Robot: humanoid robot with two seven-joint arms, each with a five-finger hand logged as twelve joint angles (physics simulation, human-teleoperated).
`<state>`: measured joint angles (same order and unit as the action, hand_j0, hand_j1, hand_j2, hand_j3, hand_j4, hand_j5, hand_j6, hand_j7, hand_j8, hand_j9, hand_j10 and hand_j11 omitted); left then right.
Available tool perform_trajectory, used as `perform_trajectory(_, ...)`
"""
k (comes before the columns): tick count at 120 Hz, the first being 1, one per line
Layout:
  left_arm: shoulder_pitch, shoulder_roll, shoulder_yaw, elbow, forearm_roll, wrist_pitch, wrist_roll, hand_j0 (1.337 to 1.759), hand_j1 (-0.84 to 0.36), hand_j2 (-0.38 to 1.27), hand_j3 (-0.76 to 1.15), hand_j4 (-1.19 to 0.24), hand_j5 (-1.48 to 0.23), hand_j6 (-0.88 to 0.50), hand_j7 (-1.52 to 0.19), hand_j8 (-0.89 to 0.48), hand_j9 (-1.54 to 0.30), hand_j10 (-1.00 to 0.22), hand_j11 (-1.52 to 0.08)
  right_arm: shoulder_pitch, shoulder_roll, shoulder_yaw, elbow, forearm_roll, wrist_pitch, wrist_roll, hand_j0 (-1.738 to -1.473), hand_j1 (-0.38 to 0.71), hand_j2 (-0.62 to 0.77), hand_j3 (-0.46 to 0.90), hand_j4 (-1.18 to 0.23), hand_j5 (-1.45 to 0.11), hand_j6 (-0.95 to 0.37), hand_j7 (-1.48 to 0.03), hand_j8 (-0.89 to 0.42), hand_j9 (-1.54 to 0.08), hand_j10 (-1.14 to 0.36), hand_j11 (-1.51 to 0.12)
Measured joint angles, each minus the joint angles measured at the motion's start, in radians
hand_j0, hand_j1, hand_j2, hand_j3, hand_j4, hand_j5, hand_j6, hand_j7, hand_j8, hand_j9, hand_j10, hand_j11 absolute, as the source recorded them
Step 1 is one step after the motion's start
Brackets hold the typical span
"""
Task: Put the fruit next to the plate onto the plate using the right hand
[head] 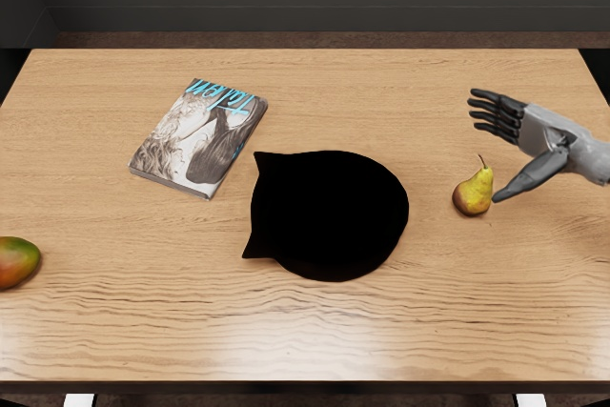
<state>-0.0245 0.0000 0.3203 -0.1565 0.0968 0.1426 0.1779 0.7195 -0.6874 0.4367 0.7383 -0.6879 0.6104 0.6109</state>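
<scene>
Nearest, far off to the fingers' left at the table edge, lies a red-green mango (16, 260). The flat black cat-head-shaped plate (329, 214) sits on the light wooden table (305, 331), well to the left of the fingers and slightly nearer. The yellow pear with a reddish blush (474, 192) stands upright just below the fingers (496, 113) of the grey right hand (534, 137). The fingers are spread and hold nothing. The thumb tip is just beside the pear; contact cannot be told. Farther left lies a glossy magazine (199, 136).
</scene>
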Motion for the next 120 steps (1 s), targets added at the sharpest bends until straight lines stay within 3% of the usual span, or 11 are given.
perform_trajectory(86, 0.0, 0.0, 0.0, 0.0, 0.0, 0.0, 0.0, 1.658, 0.35, 0.0, 0.0, 0.0, 0.0, 0.0, 0.0, 0.0, 0.0, 0.0, 0.0, -0.052, 0.05, 0.001, -0.007, -0.002, 0.0, 0.0, -1.658, -0.3, 0.0, 0.0, -0.05, -0.06, -0.05, -0.06, -0.05, -0.06, -0.04, -0.06)
perform_trajectory(120, 0.0, 0.0, 0.0, 0.0, 0.0, 0.0, 0.0, 1.658, 0.35, 0.0, 0.0, 0.0, 0.0, 0.0, 0.0, 0.0, 0.0, 0.0, 0.0, -0.063, 0.053, 0.0, -0.018, -0.002, 0.0, 0.0, -1.658, -0.25, -0.01, 0.0, -0.09, -0.11, -0.09, -0.11, -0.09, -0.11, -0.09, -0.11)
